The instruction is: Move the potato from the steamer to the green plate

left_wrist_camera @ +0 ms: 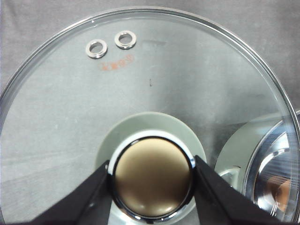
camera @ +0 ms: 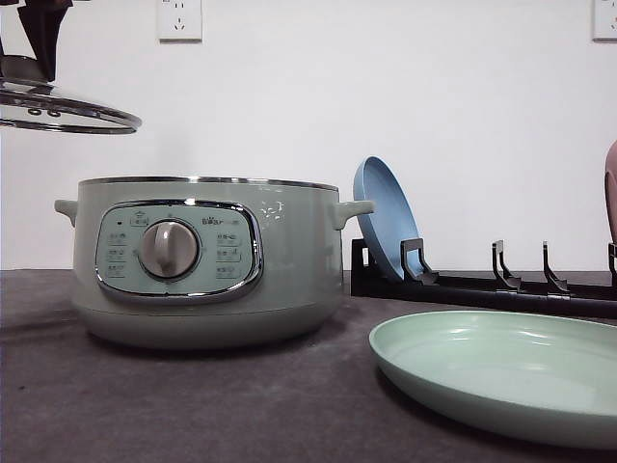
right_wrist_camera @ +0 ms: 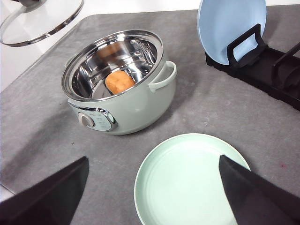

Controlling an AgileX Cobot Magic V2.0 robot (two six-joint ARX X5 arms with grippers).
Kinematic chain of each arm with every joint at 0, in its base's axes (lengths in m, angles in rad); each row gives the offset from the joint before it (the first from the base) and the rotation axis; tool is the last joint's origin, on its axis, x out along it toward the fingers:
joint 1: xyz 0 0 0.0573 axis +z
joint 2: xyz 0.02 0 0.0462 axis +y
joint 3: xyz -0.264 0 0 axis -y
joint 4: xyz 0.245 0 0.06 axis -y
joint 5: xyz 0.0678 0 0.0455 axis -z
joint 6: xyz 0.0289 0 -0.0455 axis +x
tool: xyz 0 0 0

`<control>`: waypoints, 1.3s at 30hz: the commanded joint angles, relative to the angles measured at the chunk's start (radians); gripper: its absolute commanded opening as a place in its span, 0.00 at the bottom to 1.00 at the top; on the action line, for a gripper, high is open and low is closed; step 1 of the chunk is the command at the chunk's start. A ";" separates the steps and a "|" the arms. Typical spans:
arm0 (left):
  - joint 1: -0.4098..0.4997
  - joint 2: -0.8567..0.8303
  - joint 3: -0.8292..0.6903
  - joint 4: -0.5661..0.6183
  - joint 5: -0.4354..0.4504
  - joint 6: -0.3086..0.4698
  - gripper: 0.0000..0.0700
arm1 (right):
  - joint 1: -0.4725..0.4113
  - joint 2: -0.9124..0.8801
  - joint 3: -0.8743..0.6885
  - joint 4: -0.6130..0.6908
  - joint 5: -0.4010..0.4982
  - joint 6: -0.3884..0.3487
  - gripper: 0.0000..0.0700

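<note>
Left gripper [left_wrist_camera: 152, 180] is squeezed tight on the knob of the glass lid [left_wrist_camera: 140, 84], holding it up in the air beside the steamer [right_wrist_camera: 119, 89]. Right gripper [right_wrist_camera: 152, 187] is wide open with nothing in it, up above the green plate [right_wrist_camera: 187, 183]. Inside the open steamer sits the potato [right_wrist_camera: 120, 81].

steamer [right_wrist_camera: 123, 89] mouth open, lid [camera: 67, 108] held aside, green plate [right_wrist_camera: 192, 183] bare

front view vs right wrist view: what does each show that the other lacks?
Front view alone: the steamer's silver dial face-on and the wall socket. Right wrist view alone: the orange-brown oval potato lying in the steel bowl, and the open right gripper. Both: the pale sage-green steamer, mint-green round plate, blue plate standing in the black rack, raised glass lid.
</note>
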State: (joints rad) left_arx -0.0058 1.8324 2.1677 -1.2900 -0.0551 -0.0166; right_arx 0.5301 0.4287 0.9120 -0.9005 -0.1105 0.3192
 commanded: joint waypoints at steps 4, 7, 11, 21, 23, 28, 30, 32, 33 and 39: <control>0.001 -0.003 0.049 0.032 -0.002 0.005 0.00 | 0.005 0.100 0.015 0.031 -0.080 -0.039 0.80; 0.001 -0.003 0.049 0.032 -0.002 0.005 0.00 | 0.005 0.216 0.032 0.048 -0.171 -0.071 0.80; 0.001 -0.002 0.049 0.032 -0.002 0.005 0.00 | 0.005 0.421 0.101 0.047 -0.264 -0.141 0.80; 0.001 -0.002 0.049 0.039 -0.002 0.002 0.00 | 0.040 1.018 0.561 -0.071 -0.335 -0.343 0.80; 0.001 -0.002 0.049 0.043 -0.002 0.002 0.00 | 0.056 1.131 0.686 -0.102 -0.333 -0.370 0.80; 0.001 -0.002 0.049 0.049 -0.002 0.000 0.00 | 0.099 1.387 0.988 -0.162 -0.332 -0.415 0.80; 0.001 -0.002 0.049 0.049 -0.002 0.000 0.00 | 0.113 1.476 1.091 -0.177 -0.323 -0.430 0.80; 0.001 -0.002 0.049 0.049 -0.002 0.000 0.00 | 0.126 1.554 1.180 -0.185 -0.305 -0.441 0.80; 0.001 -0.002 0.049 0.049 -0.002 0.000 0.00 | 0.131 1.590 1.220 -0.188 -0.302 -0.447 0.80; 0.001 -0.002 0.049 0.047 -0.002 -0.003 0.00 | 0.157 1.721 1.334 -0.188 -0.245 -0.534 0.80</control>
State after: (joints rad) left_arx -0.0055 1.8324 2.1681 -1.2758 -0.0544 -0.0170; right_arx 0.6752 2.1251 2.2129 -1.0899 -0.3640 -0.1616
